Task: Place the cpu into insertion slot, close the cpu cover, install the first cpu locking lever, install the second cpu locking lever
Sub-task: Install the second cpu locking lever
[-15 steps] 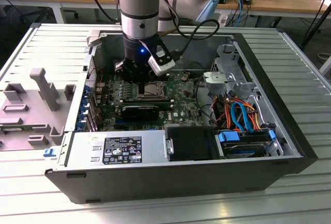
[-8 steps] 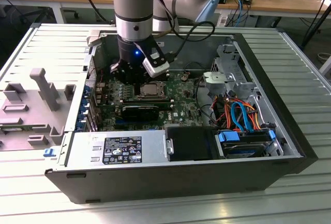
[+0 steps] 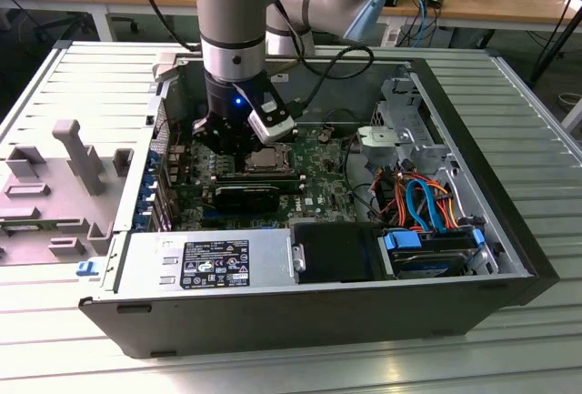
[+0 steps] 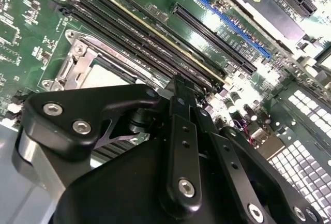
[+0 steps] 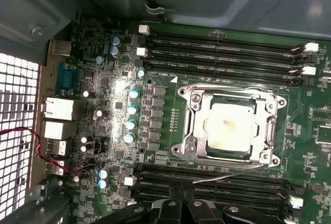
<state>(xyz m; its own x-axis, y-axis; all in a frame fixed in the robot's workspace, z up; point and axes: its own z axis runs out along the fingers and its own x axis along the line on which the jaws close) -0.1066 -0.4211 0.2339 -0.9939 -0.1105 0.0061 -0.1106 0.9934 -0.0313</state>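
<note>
A Universal Robots arm reaches straight down into an open computer case (image 3: 509, 257) lying on its side on a slatted metal counter (image 3: 82, 94), its black hand (image 3: 238, 139) hovering low over the green motherboard (image 3: 323, 185) beside the processor socket. In the exterior view the arm's grey column stands near-vertical, a blue light glowing at the wrist, with case walls close on several sides. The first wrist view looks flat onto the board: the cpu (image 5: 231, 126) sits in the insertion slot (image 5: 189, 123) with the cpu cover (image 5: 231, 95) folded down around it, and a thin locking lever (image 5: 232, 174) stands angled away along one edge, not latched. Long black memory slots (image 5: 222, 53) flank the socket on two sides. In the second wrist view the hand's fingers (image 4: 184, 131) appear drawn together with nothing visibly between them, just above a memory slot at the socket's edge
</note>
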